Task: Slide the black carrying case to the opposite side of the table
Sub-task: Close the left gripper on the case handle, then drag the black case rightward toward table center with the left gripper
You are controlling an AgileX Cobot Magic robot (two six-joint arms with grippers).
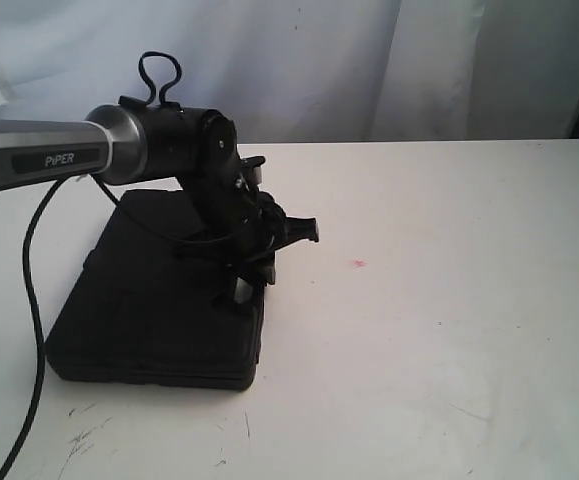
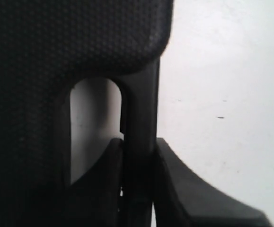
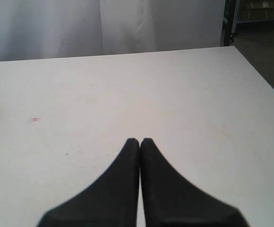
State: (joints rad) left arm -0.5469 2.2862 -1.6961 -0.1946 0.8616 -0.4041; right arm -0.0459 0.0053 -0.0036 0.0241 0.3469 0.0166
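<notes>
White curtain (image 1: 299, 60) hangs behind one wide white table (image 1: 449, 300), which carries a few dark scuffs along the bottom edge of the exterior view and a single small red dot (image 1: 358, 264) near the middle. One black case (image 1: 139, 310) lies flat at the lower left of that view, its back close to the table's far edge. One arm (image 1: 49, 155) reaches in from the upper left; its silver-and-black link reads "PiPER", the only legible writing. One black cable (image 1: 34, 300) trails down from it along the left edge.

The left gripper (image 1: 249, 280) comes down on the case's right edge. In the left wrist view its two fingers (image 2: 189, 189) are clamped on the thin bar (image 2: 141, 109) beside the slot handle (image 2: 94, 127).

The right gripper (image 3: 140, 142) is closed, its two fingertips touching and holding nothing, above bare tabletop.
</notes>
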